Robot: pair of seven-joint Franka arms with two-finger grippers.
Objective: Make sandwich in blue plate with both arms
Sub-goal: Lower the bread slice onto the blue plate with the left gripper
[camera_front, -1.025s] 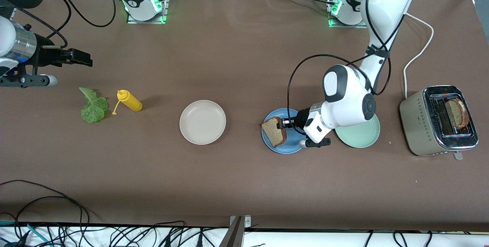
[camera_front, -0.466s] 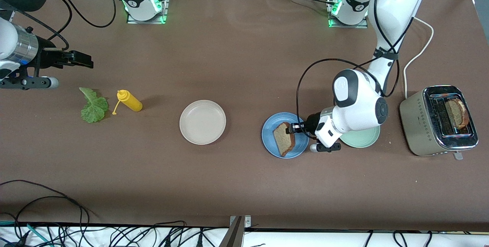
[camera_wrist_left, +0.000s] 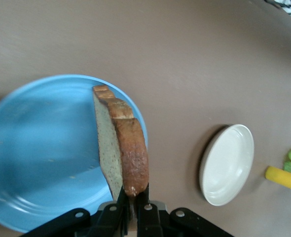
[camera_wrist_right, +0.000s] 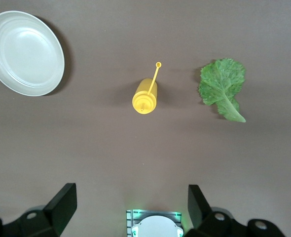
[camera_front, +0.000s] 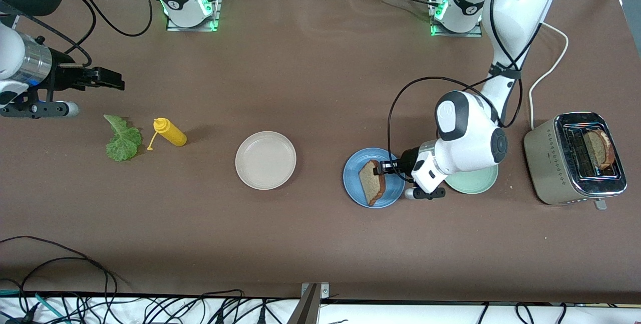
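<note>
With the left gripper (camera_front: 384,168) clamped on the first bread slice (camera_front: 372,182) over the blue plate (camera_front: 352,185), the wide-open right gripper (camera_front: 114,79) waits well apart, lettuce leaf (camera_front: 121,139) and toaster (camera_front: 550,164) slice (camera_front: 598,148) not yet added.

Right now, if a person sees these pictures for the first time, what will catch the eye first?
Probably the left gripper, shut on a slice of bread that it holds tilted on the blue plate. Next comes the toaster at the left arm's end of the table, with a second slice in its slot. The right gripper waits open above the table near the lettuce leaf and the yellow bottle.
</note>
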